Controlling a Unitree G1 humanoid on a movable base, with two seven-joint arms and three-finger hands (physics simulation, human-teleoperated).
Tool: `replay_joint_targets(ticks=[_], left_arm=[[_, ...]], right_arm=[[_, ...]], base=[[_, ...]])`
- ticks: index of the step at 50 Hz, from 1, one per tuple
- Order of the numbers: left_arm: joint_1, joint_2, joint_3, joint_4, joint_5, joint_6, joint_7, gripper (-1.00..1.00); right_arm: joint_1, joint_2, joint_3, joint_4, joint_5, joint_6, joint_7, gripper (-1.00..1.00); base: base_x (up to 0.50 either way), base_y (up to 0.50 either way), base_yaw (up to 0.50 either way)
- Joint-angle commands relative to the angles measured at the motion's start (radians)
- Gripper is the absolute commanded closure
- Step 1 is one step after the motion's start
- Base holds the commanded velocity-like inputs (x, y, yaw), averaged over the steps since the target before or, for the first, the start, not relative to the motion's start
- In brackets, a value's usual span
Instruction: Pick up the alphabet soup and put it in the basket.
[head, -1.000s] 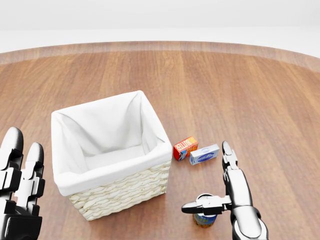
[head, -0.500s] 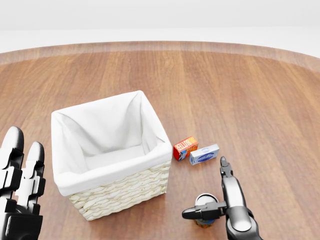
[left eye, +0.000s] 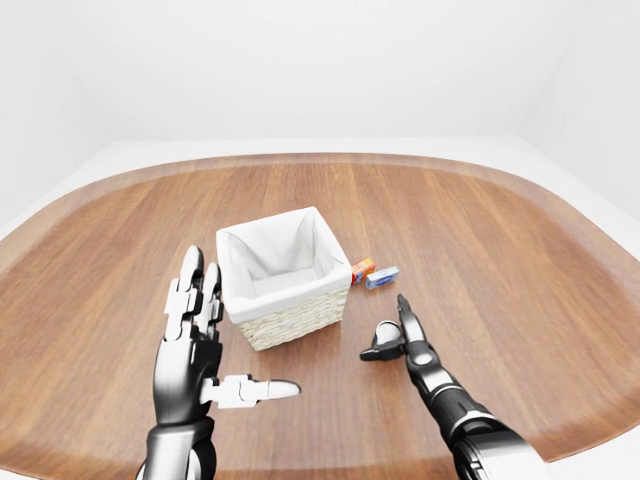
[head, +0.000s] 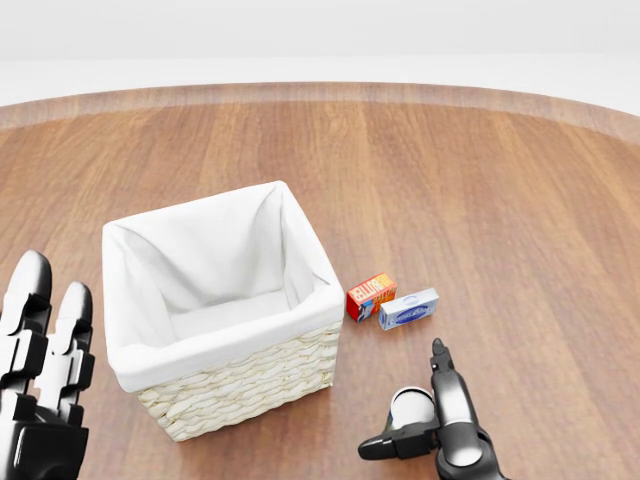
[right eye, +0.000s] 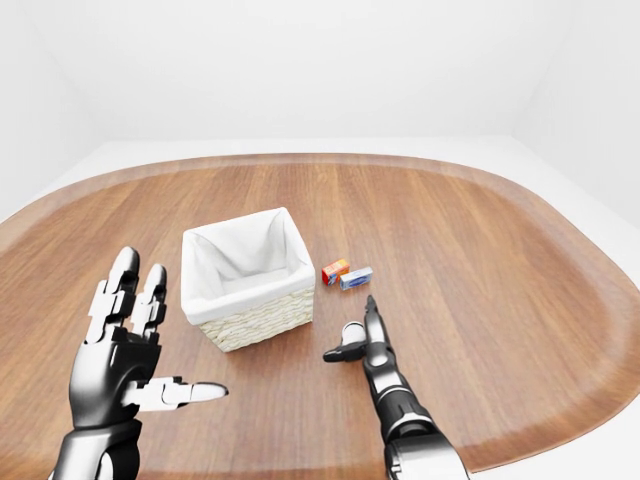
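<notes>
1. Rounded wooden bench (left eye: 500, 260), whole outline seen only in the eye views; cropped to its far edge in the head view.
2. Wicker basket (head: 240, 385) with white liner, near mid-bench, empty inside as far as visible.
3. Left hand (left eye: 195, 345), fingers spread and upright, thumb out sideways, holding nothing; complete in the eye views, cut off at the lower-left corner in the head view.
4. Right hand (head: 425, 425), open, thumb pointing left across the can, one finger raised beside it, not closed round it; wrist cropped by the head view's bottom edge.
5. Alphabet soup (head: 410, 405) upright on the bench, right of the basket's lower corner, only the pale lid clear, label hidden behind the thumb.
6. Red-orange box (head: 371, 296) and blue-white box (head: 408, 309) touching side by side, right of the basket, behind the can; print too small to read.
</notes>
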Motion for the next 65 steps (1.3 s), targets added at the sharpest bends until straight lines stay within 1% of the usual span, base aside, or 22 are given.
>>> replay_joint_targets(ticks=[1, 12, 22, 26, 37, 51, 52, 53, 54, 64, 65], left_arm=[[0.012, 0.004, -0.005, -0.015, -0.016, 0.006, -0.014, -1.00], [0.010, 0.005, -0.005, -0.017, -0.019, 0.010, -0.014, -1.00], [0.020, 0.007, -0.011, -0.022, -0.018, 0.003, -0.015, -1.00], [0.031, 0.008, -0.016, -0.027, -0.017, -0.004, -0.015, -1.00], [0.018, 0.010, -0.015, -0.017, -0.021, 0.003, -0.015, -1.00], [0.022, 0.013, -0.020, -0.022, -0.019, 0.002, -0.012, -1.00], [0.022, 0.013, -0.019, -0.021, -0.020, 0.002, -0.012, -1.00], [0.022, 0.013, -0.019, -0.022, -0.020, 0.002, -0.012, -1.00], [0.024, 0.013, -0.019, -0.024, -0.021, 0.002, -0.013, -1.00], [0.032, 0.013, -0.019, -0.033, -0.023, -0.001, -0.014, -1.00], [0.033, 0.013, -0.019, -0.034, -0.022, -0.002, -0.015, -1.00]], right_arm=[[-0.030, 0.021, 0.016, 0.102, -0.056, 0.000, -0.048, -1.00], [-0.032, 0.022, 0.010, 0.107, -0.062, 0.000, -0.046, -1.00], [-0.039, 0.031, 0.011, 0.137, -0.072, 0.000, -0.057, -1.00], [-0.045, 0.034, 0.011, 0.148, -0.081, 0.000, -0.064, -1.00], [-0.058, 0.039, 0.006, 0.157, -0.087, 0.000, -0.067, -1.00], [-0.055, 0.047, 0.012, 0.165, -0.102, 0.000, -0.080, -1.00], [-0.053, 0.047, 0.011, 0.165, -0.103, 0.000, -0.081, -0.53], [-0.052, 0.047, 0.010, 0.165, -0.103, 0.000, -0.083, 0.93], [-0.052, 0.047, 0.010, 0.166, -0.104, 0.000, -0.082, 1.00], [-0.051, 0.044, 0.008, 0.166, -0.109, 0.000, -0.088, 1.00], [-0.051, 0.043, 0.007, 0.164, -0.110, 0.000, -0.100, 1.00]], base=[[0.00, 0.00, 0.00], [0.00, 0.00, 0.00], [0.00, 0.00, 0.00], [0.00, 0.00, 0.00], [0.00, 0.00, 0.00], [0.00, 0.00, 0.00], [0.00, 0.00, 0.00], [0.00, 0.00, 0.00], [0.00, 0.00, 0.00], [0.00, 0.00, 0.00], [0.00, 0.00, 0.00]])
